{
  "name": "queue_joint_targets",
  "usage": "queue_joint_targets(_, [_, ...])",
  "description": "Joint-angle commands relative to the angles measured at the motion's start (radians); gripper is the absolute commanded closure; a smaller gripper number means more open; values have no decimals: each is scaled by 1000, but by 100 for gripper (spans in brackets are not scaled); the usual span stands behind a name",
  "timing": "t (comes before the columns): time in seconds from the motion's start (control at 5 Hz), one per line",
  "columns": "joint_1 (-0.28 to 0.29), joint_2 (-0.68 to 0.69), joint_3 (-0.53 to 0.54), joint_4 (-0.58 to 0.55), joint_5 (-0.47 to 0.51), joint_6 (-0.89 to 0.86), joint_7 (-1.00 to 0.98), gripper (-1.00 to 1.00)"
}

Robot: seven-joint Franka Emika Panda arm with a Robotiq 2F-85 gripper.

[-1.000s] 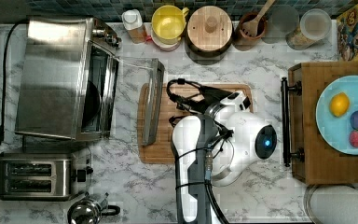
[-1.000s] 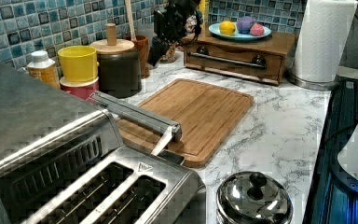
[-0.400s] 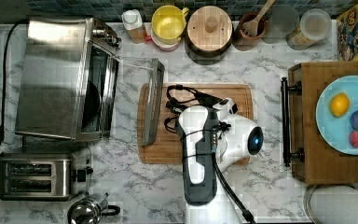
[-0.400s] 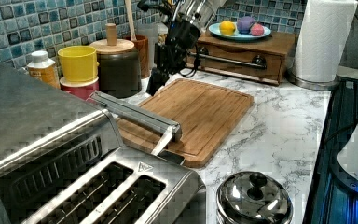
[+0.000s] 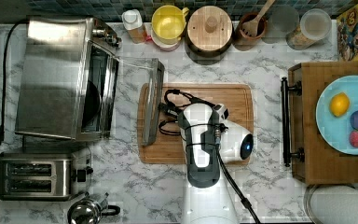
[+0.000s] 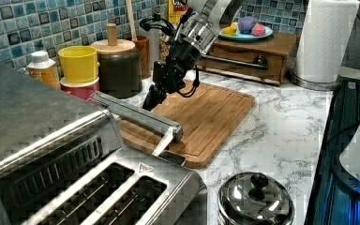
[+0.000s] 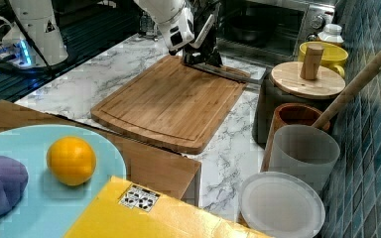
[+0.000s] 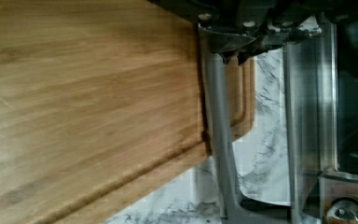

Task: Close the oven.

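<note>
The setting is a domestic kitchen: a marble-patterned countertop (image 5: 270,51) runs along a blue mosaic-tile backsplash (image 6: 9,28). Countertop appliances include a toaster oven (image 5: 58,77), a two-slot toaster (image 5: 35,175) and a kettle (image 5: 86,212). Also present are a wooden cutting board (image 5: 237,100), a utensil crock with a wooden spoon (image 7: 297,116), a paper towel roll (image 6: 326,40) and a plate of fruit (image 5: 342,116).

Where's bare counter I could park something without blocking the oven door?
Open marble lies between the cutting board and the wooden drawer box, and below the board in the top view. Crowded: the back row of jars, and around the oven door beside the gripper.
</note>
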Motion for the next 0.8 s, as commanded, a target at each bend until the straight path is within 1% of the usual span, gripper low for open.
queue_joint_targets(0.2, [50, 48, 36, 187, -128, -11, 5, 100])
queue_joint_targets(0.4, [60, 94, 45, 226, -178, -22, 52, 100])
queue_joint_targets(0.6, [45, 88, 53, 231, -169, -40, 43, 100])
queue_joint_targets(0.8, [35, 63, 58, 227, -136, -66, 48, 100])
